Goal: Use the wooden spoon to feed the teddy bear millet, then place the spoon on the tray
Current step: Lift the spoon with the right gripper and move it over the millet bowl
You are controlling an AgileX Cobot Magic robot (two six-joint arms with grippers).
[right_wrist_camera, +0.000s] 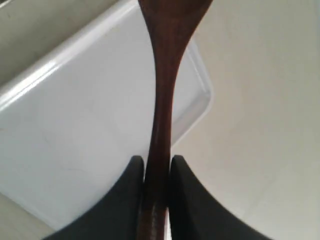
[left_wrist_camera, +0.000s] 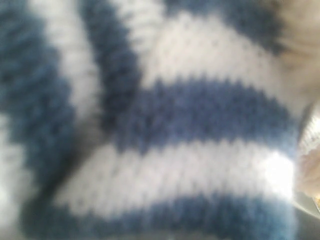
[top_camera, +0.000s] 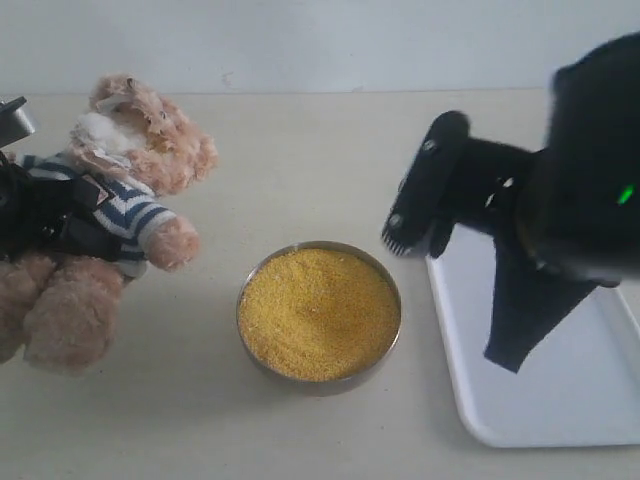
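The wooden spoon (right_wrist_camera: 162, 100) is pinched tight in the right gripper (right_wrist_camera: 157, 167), over the white tray (top_camera: 560, 400) by the tabletop's (top_camera: 300, 170) right edge. The millet (top_camera: 318, 312) sits mid-table. The left gripper (top_camera: 45, 215) hugs the teddy bear (top_camera: 140, 135) at the left edge. A pale wall (top_camera: 300, 40) stands behind.

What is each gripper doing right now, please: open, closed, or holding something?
Left gripper: closed on the teddy bear, at its striped shirt.
Right gripper: closed on the wooden spoon, by its handle.
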